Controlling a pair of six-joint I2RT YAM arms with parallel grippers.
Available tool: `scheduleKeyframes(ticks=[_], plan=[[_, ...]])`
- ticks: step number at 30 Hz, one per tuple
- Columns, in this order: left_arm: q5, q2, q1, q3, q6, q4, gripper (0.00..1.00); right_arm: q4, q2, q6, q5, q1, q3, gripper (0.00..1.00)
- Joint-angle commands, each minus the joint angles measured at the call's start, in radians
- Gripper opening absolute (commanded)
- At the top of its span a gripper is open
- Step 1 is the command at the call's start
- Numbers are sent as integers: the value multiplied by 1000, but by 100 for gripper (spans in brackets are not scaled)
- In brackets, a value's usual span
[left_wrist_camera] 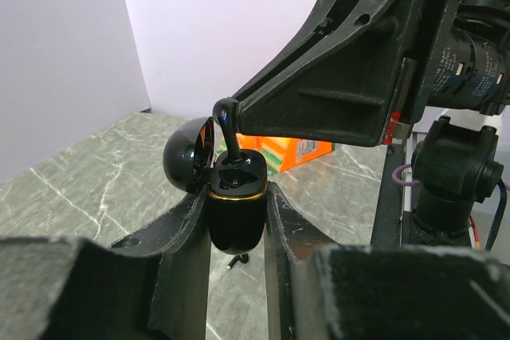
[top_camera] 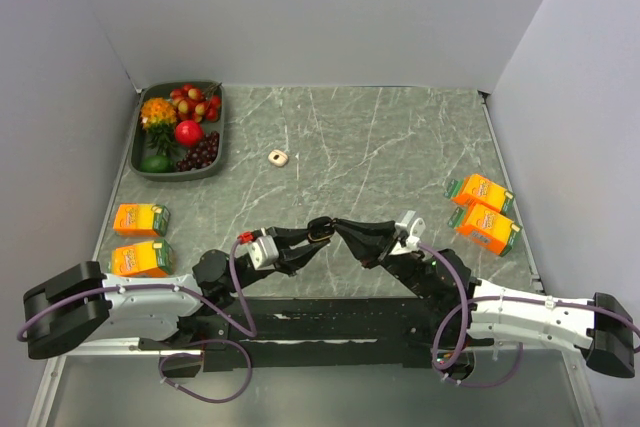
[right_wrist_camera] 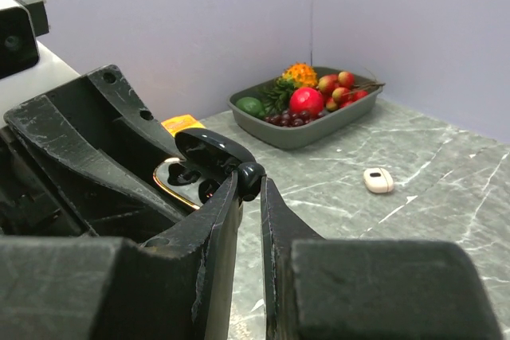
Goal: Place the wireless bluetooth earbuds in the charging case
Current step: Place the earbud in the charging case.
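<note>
My left gripper (left_wrist_camera: 237, 197) is shut on the charging case (left_wrist_camera: 236, 212), a glossy black box with a gold rim, held upright above the table. Its lid (left_wrist_camera: 187, 161) hangs open to the left. My right gripper (right_wrist_camera: 249, 189) is shut on one of the wireless bluetooth earbuds (right_wrist_camera: 251, 179), pinching its rounded head. That earbud (left_wrist_camera: 229, 129) stands over the open case with its stem reaching down into a socket. A second earbud (left_wrist_camera: 237, 259) lies on the table below the case. In the top view both grippers meet at the case (top_camera: 320, 230) near the table's front middle.
A grey tray (top_camera: 175, 176) of fruit sits at the back left. Two orange cartons (top_camera: 140, 219) (top_camera: 140, 259) lie at the left edge, and two more (top_camera: 482, 191) (top_camera: 488, 228) at the right. A small beige ring-shaped object (top_camera: 278, 158) rests mid-table.
</note>
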Motion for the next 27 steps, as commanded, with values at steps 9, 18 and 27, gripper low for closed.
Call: scheduleKeyframes(ticks=[9,18,27], plan=[[22,-36,-1,50,-29,531,1,88,48,-54,70,6,-2,0],[11,-29,-3,71,-30,525,1,102,69,-88,35,22,-19,0],[5,-28,-1,88,-26,510,1,103,104,-132,44,68,-14,0]])
